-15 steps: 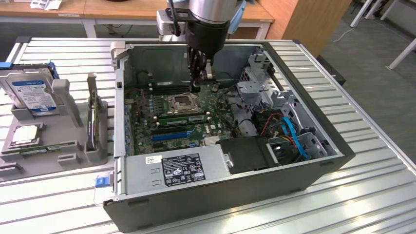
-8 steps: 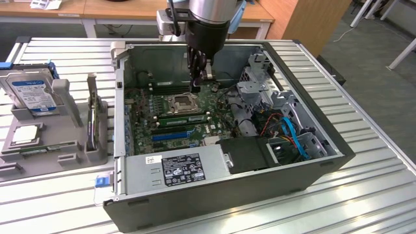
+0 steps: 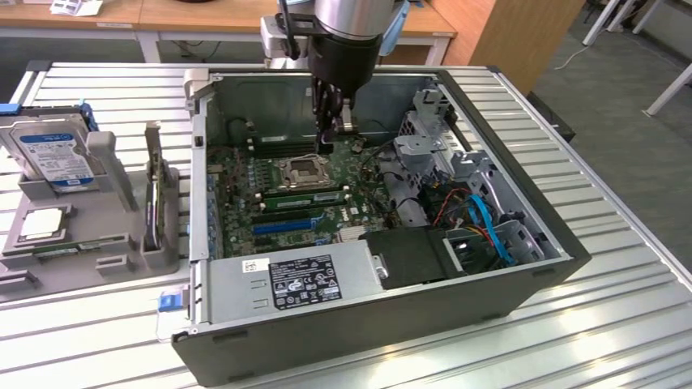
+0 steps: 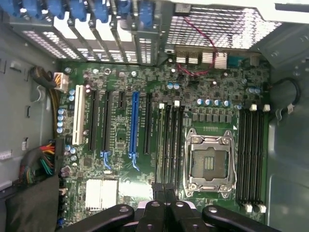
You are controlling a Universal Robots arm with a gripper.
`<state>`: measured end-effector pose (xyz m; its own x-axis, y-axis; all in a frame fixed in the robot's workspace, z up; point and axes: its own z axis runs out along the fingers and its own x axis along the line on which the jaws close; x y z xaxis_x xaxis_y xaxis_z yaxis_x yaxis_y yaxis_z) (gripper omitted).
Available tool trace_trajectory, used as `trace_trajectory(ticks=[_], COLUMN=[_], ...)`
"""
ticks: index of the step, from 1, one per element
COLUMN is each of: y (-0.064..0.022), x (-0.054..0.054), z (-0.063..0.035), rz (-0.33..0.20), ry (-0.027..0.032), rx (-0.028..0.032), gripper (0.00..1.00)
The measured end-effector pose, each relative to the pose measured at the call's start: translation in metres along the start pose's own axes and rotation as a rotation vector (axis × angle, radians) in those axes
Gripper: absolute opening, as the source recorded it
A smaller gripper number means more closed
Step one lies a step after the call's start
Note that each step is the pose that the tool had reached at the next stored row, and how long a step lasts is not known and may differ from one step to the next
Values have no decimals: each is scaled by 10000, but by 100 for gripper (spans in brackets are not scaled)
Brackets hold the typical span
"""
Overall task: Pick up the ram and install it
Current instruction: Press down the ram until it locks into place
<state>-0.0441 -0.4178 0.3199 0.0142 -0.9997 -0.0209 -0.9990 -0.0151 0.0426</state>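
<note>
The open computer case (image 3: 368, 219) lies on its side on the ribbed bench (image 3: 605, 324), motherboard (image 4: 145, 125) facing up. The gripper (image 3: 326, 144) hangs inside the case, fingers pressed together and low over the memory slots (image 4: 169, 140) beside the empty processor socket (image 4: 210, 164). The ram is not pinched between them; a green strip in the parts tray (image 3: 81, 243), well apart toward the exterior view's left, may be it.

Ribbed shiny metal table (image 3: 605, 267), matt grey metal case (image 3: 357, 332), glossy green motherboard (image 4: 212, 101).
</note>
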Motion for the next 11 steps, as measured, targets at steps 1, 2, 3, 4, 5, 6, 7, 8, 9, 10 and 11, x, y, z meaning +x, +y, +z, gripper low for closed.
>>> trace_trajectory(ticks=[1, 2, 3, 4, 5, 6, 7, 8, 9, 10, 11], y=[0, 0, 0, 0, 0, 0, 0, 0, 0, 0, 0], x=[0, 0, 0, 0, 0, 0, 0, 0, 0, 0, 0], z=[0, 0, 0, 0, 0, 0, 0, 0, 0, 0, 1], rz=[182, 361, 540, 730, 910, 1090, 1269, 1449, 1629, 1820, 1999], ry=[-7, -15, -23, -31, -39, -46, -54, -63, -69, -78, -86], rx=[3, 8, 11, 15, 19, 23, 26, 30, 34, 38, 42], gripper=[10, 10, 10, 10, 10, 10, 10, 10, 10, 10, 10])
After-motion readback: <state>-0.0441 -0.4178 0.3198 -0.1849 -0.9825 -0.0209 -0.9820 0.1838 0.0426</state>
